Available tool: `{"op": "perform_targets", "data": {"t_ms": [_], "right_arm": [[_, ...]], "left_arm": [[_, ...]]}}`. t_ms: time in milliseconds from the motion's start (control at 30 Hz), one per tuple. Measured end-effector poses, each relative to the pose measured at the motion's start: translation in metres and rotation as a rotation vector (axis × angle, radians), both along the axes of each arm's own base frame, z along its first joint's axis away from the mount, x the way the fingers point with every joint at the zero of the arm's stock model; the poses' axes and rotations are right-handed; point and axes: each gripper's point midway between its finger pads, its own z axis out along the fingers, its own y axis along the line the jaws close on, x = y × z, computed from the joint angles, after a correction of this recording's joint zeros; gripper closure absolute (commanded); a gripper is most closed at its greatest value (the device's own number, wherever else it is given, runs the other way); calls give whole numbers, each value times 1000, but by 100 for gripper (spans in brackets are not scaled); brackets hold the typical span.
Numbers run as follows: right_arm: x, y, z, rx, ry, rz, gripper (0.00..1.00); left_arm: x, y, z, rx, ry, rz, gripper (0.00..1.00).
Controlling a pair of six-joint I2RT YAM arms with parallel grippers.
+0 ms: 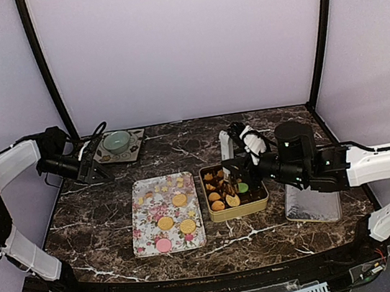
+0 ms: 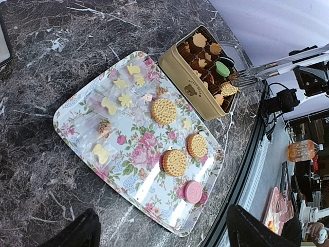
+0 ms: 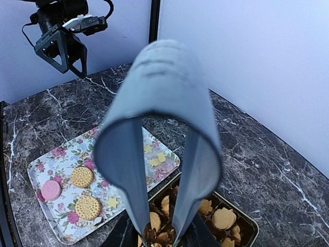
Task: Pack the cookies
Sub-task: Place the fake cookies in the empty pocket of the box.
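Right now I am looking at the near half of the marble table (image 1: 266, 241), where the right arm is reaching in from the right side, its white forearm lying low and nearly level and its black wrist pointing left toward the middle. Under that forearm a flat silvery rectangular plate (image 1: 313, 209) is lying on the marble. The right gripper (image 3: 162, 235) is clamping a pair of grey tongs (image 3: 159, 87) between its fingers, partly closed around them. The tongs are angling down with their tips dipping into the gold tin (image 2: 191, 91); I cannot tell whether the tips are pinching anything.

The cookies (image 2: 163, 110) are sitting in two places. Three round golden ones and a pink one are resting on the near part of the flower-patterned tray (image 2: 72, 110), with small yellow shaped pieces toward its far end. Others, a green one among them, are lying inside the tin just right of the tray.

Farther back, the left arm is folding in from the left edge with its elbow bent. The left gripper (image 3: 72, 66) is hovering above the far-left marble, jaws spread wide and gripping nothing. Beyond it a teal bowl (image 1: 116, 141) is sitting on a square mat (image 1: 137, 150).
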Motion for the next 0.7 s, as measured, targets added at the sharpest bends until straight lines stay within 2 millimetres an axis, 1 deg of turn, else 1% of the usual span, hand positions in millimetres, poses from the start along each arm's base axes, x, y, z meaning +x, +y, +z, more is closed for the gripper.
{"op": "perform_targets", "data": {"t_ms": [200, 300, 700], "right_arm": [[1, -1, -1, 4, 5, -5, 83], [2, -2, -1, 12, 10, -10, 85], [3, 0, -2, 53, 29, -15, 88]], "left_arm": [[0, 0, 0, 0, 0, 0, 13], [0, 0, 0, 0, 0, 0, 13], [0, -1, 2, -5, -2, -1, 14]]}}
